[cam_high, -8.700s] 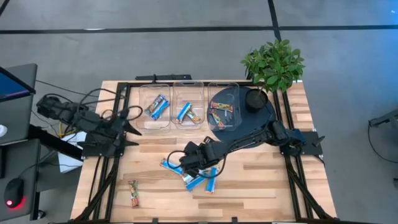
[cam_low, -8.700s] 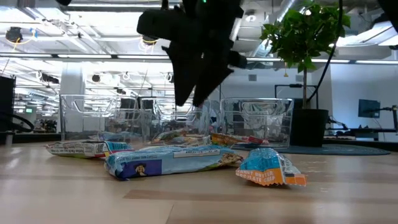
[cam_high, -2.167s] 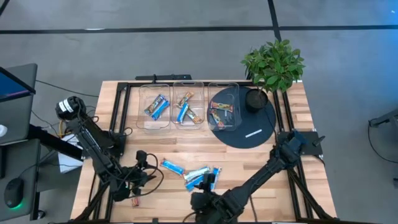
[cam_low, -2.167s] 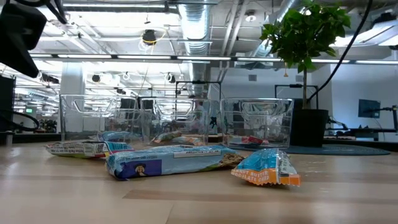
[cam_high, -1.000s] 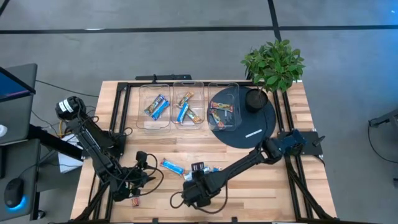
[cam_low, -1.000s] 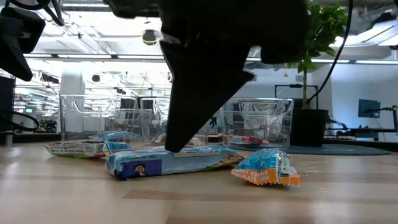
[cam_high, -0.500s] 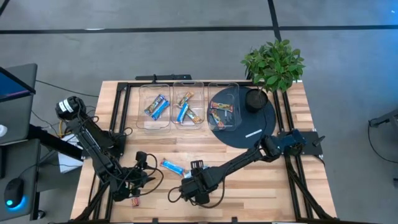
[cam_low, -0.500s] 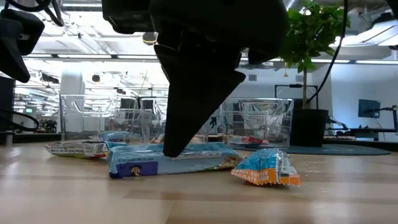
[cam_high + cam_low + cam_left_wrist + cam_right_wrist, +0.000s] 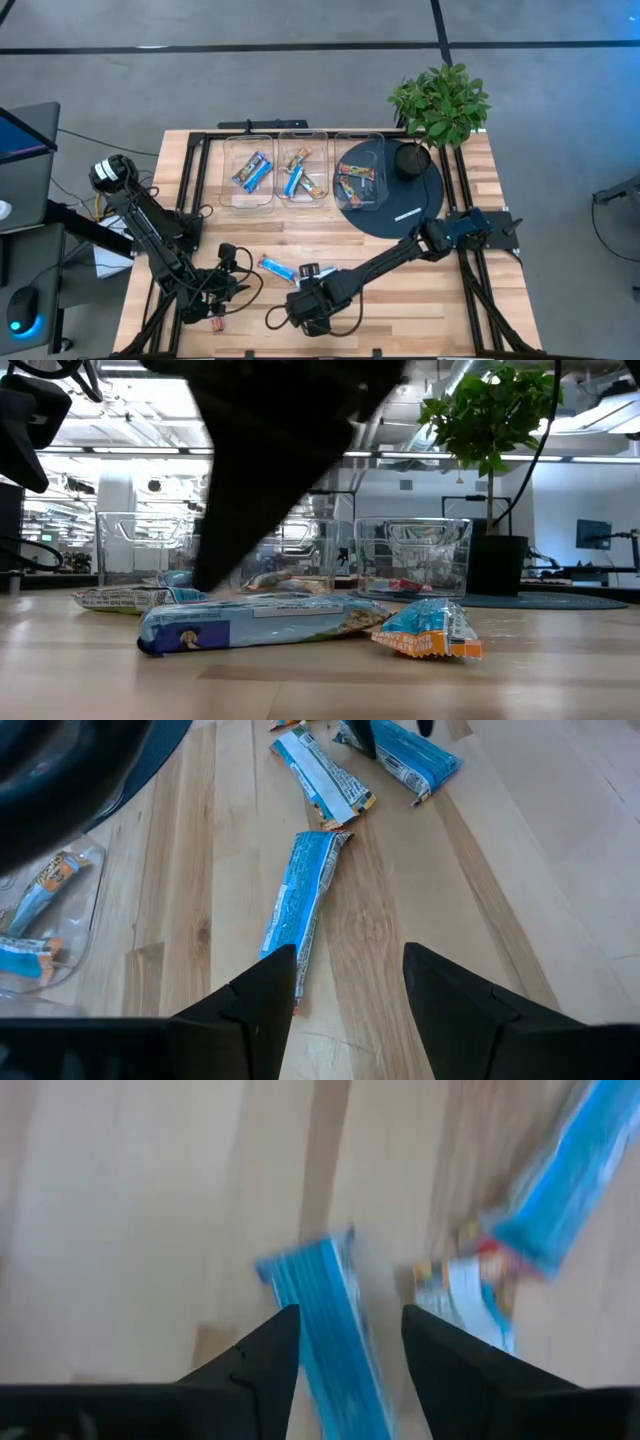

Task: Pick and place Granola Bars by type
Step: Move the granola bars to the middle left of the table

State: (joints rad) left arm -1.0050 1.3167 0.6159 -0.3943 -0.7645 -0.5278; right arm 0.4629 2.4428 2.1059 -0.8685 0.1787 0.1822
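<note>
right gripper [image 9: 340,1335] is low over a blue bar [image 9: 330,1330] near the table's front edge, jaws spread, bar between the tips but not pinched afaict. best to centre across the bar's narrow width, press flat, then shut. left gripper [image 9: 345,985] is spread, empty, at front left near a blue bar [image 9: 300,905]. high view shows the bins [image 9: 303,170] w/ sorted bars; left wrist cam shows part of one, right doesn't.

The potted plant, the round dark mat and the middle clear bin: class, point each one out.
potted plant [image 9: 440,100], high view, on its leaves
round dark mat [image 9: 405,215], high view, on a bare part near the white mark
middle clear bin [image 9: 303,201], high view, on its near rim
</note>
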